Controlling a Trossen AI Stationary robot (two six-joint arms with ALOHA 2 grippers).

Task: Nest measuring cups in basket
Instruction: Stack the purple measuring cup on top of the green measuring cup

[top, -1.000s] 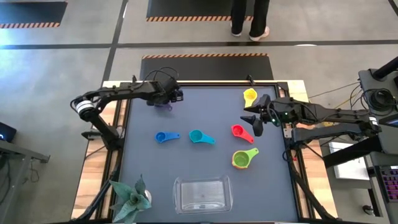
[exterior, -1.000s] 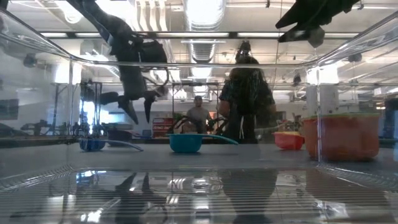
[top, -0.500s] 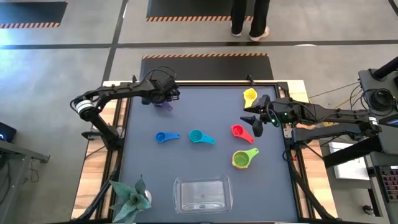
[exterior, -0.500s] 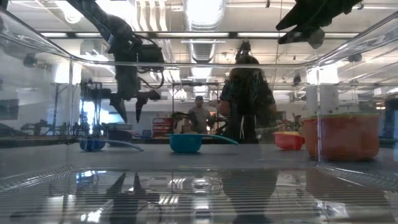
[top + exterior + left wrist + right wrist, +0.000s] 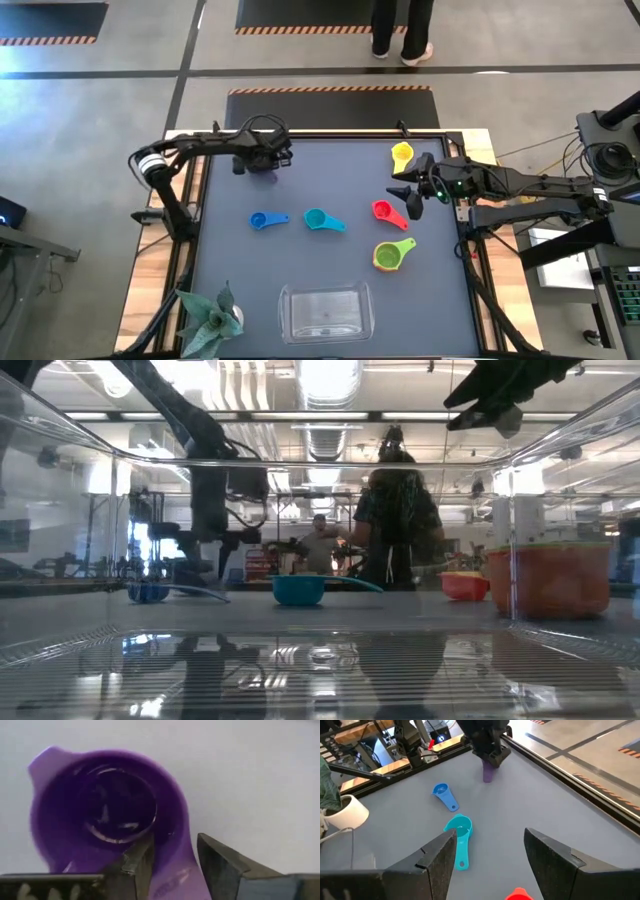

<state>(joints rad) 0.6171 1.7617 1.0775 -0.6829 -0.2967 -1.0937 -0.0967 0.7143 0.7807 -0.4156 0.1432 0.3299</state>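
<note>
The purple cup [image 5: 107, 815] stands mouth up on the grey mat near the far left [image 5: 266, 172]. My left gripper [image 5: 175, 862] points down over it, open, one finger inside the bowl and one outside. My right gripper [image 5: 490, 865] hovers open at the right [image 5: 404, 191], above and beside the red cup [image 5: 385, 212]. The yellow cup [image 5: 402, 153], blue cup [image 5: 262, 220] and teal cup [image 5: 319, 220] lie apart on the mat. The green cup sits inside the orange cup. The clear basket [image 5: 325, 312] stands at the near edge. My left gripper comes from above, pointing down. One finger [image 5: 137, 865] is inside the purple cup's bowl and the other [image 5: 220, 862] outside, astride the wall [image 5: 172, 850] where the handle starts. Whether a finger touches the wall, I cannot tell. The cup rests on the mat.
A toy plant in a white pot [image 5: 210, 322] stands at the near left corner. A person [image 5: 402, 28] stands beyond the far edge. The low view looks through the basket's wall [image 5: 60, 500]. Bare mat lies between the cups and the basket.
My left gripper has turned slightly and has come down onto the purple cup, down to the mat; its arm has swung a little toward the table. The cups and my right gripper have kept still.
</note>
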